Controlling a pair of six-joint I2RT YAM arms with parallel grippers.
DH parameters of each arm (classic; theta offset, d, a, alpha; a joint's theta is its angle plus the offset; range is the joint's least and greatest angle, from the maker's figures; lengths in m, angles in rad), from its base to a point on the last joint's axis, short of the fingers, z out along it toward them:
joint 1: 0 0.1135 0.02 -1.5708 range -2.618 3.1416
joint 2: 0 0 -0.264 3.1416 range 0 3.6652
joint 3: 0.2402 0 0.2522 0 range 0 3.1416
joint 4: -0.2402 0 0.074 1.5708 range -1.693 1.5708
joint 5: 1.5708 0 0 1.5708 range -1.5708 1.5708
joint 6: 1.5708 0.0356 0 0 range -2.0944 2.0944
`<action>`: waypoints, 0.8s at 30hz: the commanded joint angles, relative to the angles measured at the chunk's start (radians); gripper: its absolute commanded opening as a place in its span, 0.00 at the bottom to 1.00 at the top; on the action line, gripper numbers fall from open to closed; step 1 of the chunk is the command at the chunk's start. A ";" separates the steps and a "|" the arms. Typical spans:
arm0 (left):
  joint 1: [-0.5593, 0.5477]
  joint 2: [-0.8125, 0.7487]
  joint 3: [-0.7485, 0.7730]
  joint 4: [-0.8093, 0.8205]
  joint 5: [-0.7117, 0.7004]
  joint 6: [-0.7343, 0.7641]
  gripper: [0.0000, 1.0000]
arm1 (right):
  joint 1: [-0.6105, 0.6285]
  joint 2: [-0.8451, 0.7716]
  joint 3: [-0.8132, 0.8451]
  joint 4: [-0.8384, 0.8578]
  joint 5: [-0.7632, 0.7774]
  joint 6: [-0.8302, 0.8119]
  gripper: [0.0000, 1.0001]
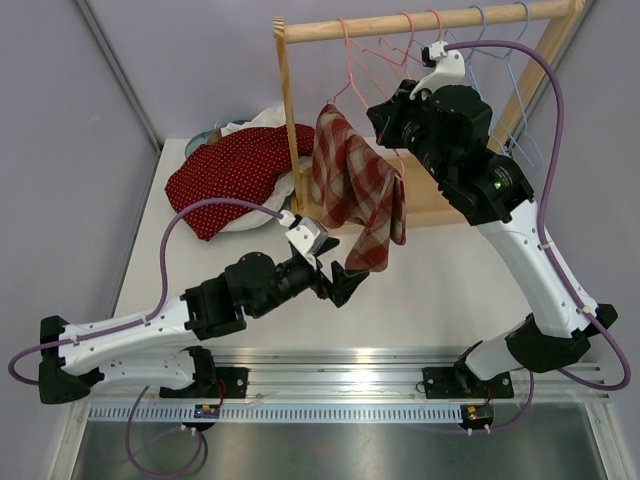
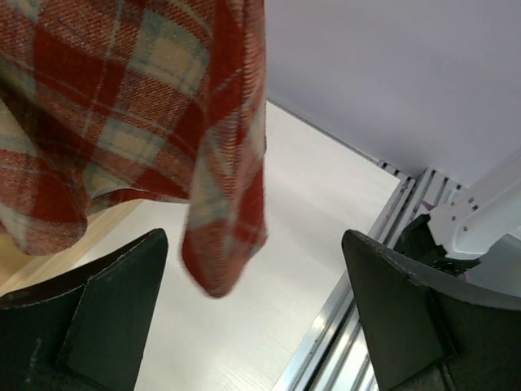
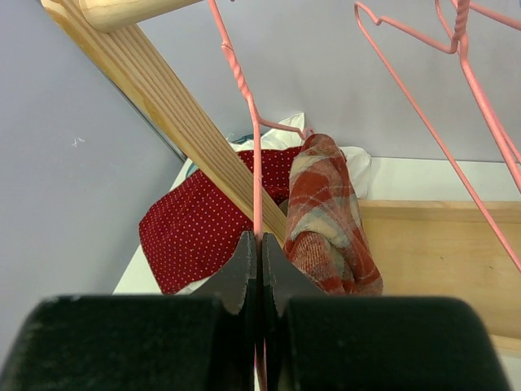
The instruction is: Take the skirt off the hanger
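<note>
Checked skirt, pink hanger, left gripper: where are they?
checked skirt [image 1: 352,190], top view, middle of the cloth.
pink hanger [image 3: 257,187], right wrist view, its straight wire.
left gripper [image 1: 341,282], top view, between its fingertips.

Top view high, looking down; wrist views close, all three share skirt.

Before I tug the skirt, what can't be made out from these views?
- Top external: the right arm and the cloth's own folds hide how the plaid skirt sits on the pink hanger.
- Right wrist: the right end effector hides the hanger wire below its fingertips.
- Left wrist: the skirt's top is cut off by the frame edge.
</note>
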 commanded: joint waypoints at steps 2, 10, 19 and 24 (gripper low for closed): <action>-0.003 0.073 0.056 0.035 -0.047 0.085 0.95 | 0.009 -0.025 0.034 0.070 0.011 0.016 0.00; 0.079 0.256 0.137 0.138 0.134 0.095 0.96 | 0.009 -0.033 0.031 0.058 0.008 0.019 0.00; 0.092 0.380 0.211 0.158 0.144 0.069 0.00 | 0.009 -0.048 0.030 0.052 0.015 0.008 0.00; 0.066 0.270 0.003 0.187 0.150 -0.020 0.00 | 0.009 -0.022 0.083 0.035 0.015 -0.006 0.00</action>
